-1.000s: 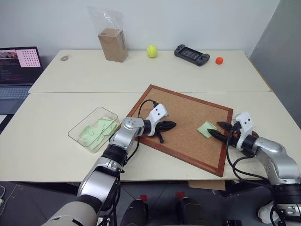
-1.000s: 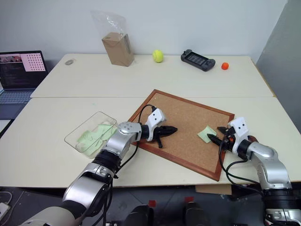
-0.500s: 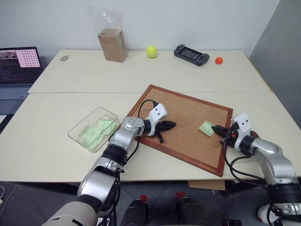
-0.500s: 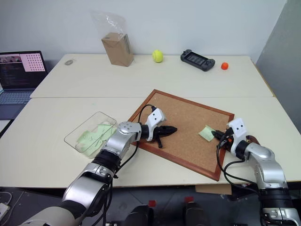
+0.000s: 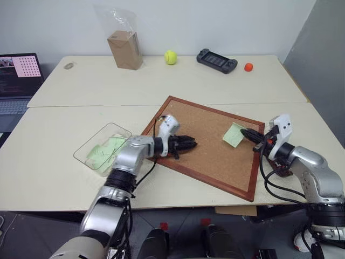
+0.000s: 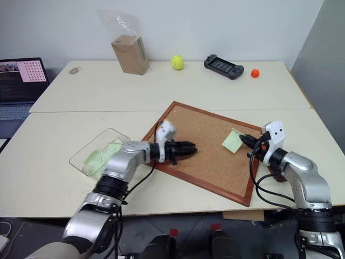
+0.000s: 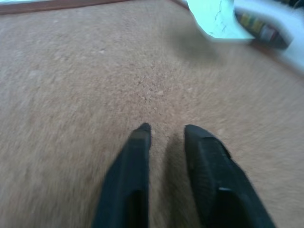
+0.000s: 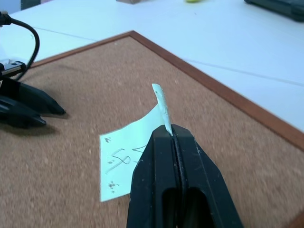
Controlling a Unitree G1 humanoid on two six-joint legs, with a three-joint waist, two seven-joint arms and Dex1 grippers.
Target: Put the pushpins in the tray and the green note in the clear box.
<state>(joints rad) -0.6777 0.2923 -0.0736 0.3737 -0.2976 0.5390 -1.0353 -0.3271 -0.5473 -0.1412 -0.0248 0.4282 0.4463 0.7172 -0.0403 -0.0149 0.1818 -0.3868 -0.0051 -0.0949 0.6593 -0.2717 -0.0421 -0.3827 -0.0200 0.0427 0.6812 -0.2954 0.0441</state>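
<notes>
Item: green note [image 8: 124, 159], now lifted off the corkboard [image 5: 211, 141], pinched in my right gripper [image 8: 174, 135]; earlier it lay flat, my fingers apart. Left gripper [image 7: 166, 135] now parted slightly, holding nothing. Clear box [image 5: 86, 151] left of the board. Note's scribble unreadable, perhaps handwriting.

Two cream tables [image 5: 161, 81] against a plain pale wall [image 5: 215, 21]

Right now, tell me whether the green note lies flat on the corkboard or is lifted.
Lifted. The right end effector is shut on one edge of the green note, which curls up off the corkboard.
</notes>
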